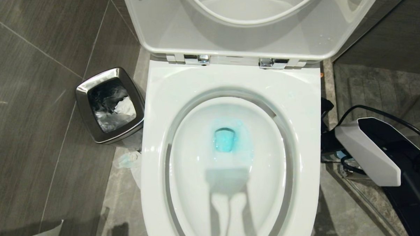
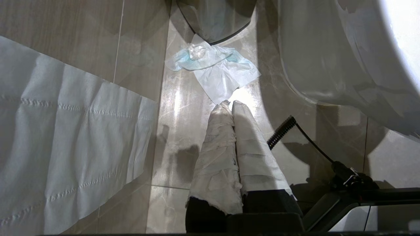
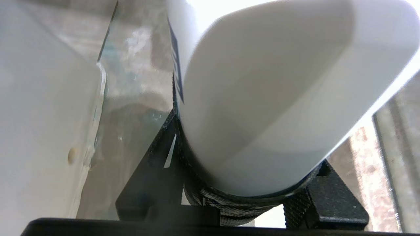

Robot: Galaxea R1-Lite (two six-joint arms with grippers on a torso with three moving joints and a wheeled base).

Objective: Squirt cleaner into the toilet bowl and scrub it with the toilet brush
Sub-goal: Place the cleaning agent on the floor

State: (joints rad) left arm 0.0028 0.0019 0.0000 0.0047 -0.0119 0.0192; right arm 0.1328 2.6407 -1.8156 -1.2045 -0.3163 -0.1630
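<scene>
The toilet bowl [image 1: 155, 151] fills the head view, its seat and lid [image 1: 179, 31] raised. Turquoise cleaner [image 1: 225, 140] tints the water at the bowl's bottom. The toilet brush is out of view. My right arm [image 1: 368, 151] reaches down beside the bowl's right side. In the right wrist view my right gripper [image 3: 249, 170] is closed round a big white rounded container [image 3: 262, 82] with a dark blue label edge. My left gripper [image 2: 229, 104], fingers wrapped in white tape, is shut and empty, pointing at the floor left of the bowl.
A square steel waste bin [image 1: 108, 104] with a liner stands left of the toilet. A crumpled tissue [image 2: 213, 65] lies on the floor before the left gripper, a long paper sheet [image 2: 65, 141] beside it. Black cables [image 1: 381, 112] run over the right arm.
</scene>
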